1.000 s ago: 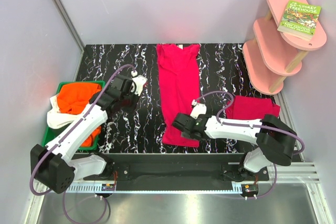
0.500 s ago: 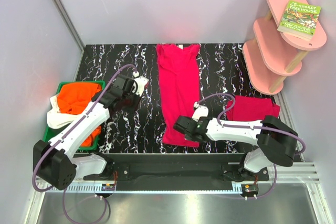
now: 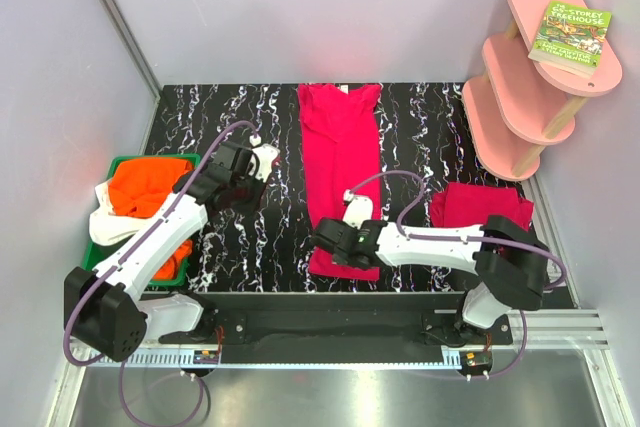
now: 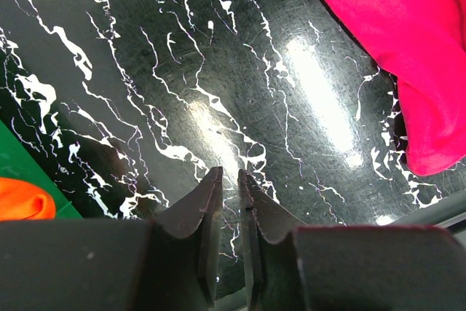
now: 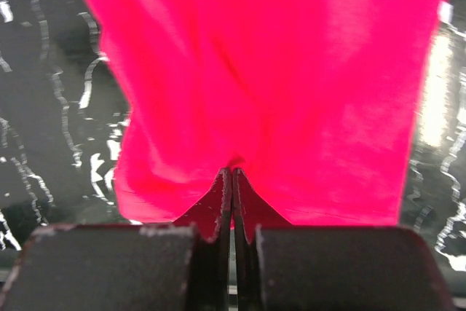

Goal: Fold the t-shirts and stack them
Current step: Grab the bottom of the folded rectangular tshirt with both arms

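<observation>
A black tabletop veined white like marble spreads before me. On my left sits a green plastic tray; far right, a pink three-tier wooden shelf holds a green paperback book.

Two crimson t-shirts — one tray

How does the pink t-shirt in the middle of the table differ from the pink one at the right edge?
The middle t-shirt lies spread out long; the right t-shirt is folded into a compact block. The right gripper is shut and empty just above the middle t-shirt's near hem; the right t-shirt is in no gripper. Both are plain crimson-pink.
</observation>
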Robot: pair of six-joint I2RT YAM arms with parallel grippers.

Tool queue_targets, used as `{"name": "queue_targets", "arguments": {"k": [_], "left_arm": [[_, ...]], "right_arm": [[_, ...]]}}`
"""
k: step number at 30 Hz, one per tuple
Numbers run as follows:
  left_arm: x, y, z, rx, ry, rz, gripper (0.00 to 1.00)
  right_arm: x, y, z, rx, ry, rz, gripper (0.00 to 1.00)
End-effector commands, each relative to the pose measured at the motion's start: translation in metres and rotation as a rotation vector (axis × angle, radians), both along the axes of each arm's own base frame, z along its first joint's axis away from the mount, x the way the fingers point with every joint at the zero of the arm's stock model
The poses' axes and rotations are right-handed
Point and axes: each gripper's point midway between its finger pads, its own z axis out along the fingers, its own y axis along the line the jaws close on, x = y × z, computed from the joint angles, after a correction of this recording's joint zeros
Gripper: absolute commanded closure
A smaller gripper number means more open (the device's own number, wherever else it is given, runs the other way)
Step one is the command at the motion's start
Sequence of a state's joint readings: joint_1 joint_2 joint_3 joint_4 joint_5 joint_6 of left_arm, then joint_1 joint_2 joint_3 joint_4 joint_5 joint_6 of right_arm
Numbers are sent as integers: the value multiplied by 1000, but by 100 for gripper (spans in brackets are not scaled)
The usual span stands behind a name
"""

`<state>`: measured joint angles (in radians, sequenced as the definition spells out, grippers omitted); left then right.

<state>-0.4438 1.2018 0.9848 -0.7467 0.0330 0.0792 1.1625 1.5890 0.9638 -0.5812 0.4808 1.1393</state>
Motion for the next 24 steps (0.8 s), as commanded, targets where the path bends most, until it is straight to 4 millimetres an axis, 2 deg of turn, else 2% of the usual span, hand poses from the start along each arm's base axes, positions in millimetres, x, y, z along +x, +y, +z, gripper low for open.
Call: {"name": "queue_targets", "arguments": {"k": [1, 10, 13, 14, 16, 17, 18, 21, 24], "left_arm": [[3, -4, 5, -35, -29, -16, 80], [1, -5, 2, -42, -19, -28, 78], [0, -7, 1, -46, -12, -36, 77], [-1, -7, 1, -49, -13, -38, 76], [-1, -8, 1, -50, -9, -42, 75], [-2, -8, 1, -53, -10, -45, 75], [-1, -8, 2, -54, -12, -45, 75], [-2, -8, 2, -56, -10, -49, 74], [-2, -9, 2, -60, -11, -48, 74]], "right_arm": [[8, 32, 12, 46, -51, 79, 100], [-1, 59, -7, 68, 18, 173, 100], [-1, 60, -9, 67, 19, 167, 85], [0, 59, -6, 75, 11, 158, 72], [7, 53, 2, 79, -34, 113, 61], [11, 51, 15, 97, -64, 97, 55], [14, 49, 23, 106, -89, 80, 45], [30, 37, 57, 111, -195, 20, 37], [43, 23, 76, 111, -257, -38, 38]]}}
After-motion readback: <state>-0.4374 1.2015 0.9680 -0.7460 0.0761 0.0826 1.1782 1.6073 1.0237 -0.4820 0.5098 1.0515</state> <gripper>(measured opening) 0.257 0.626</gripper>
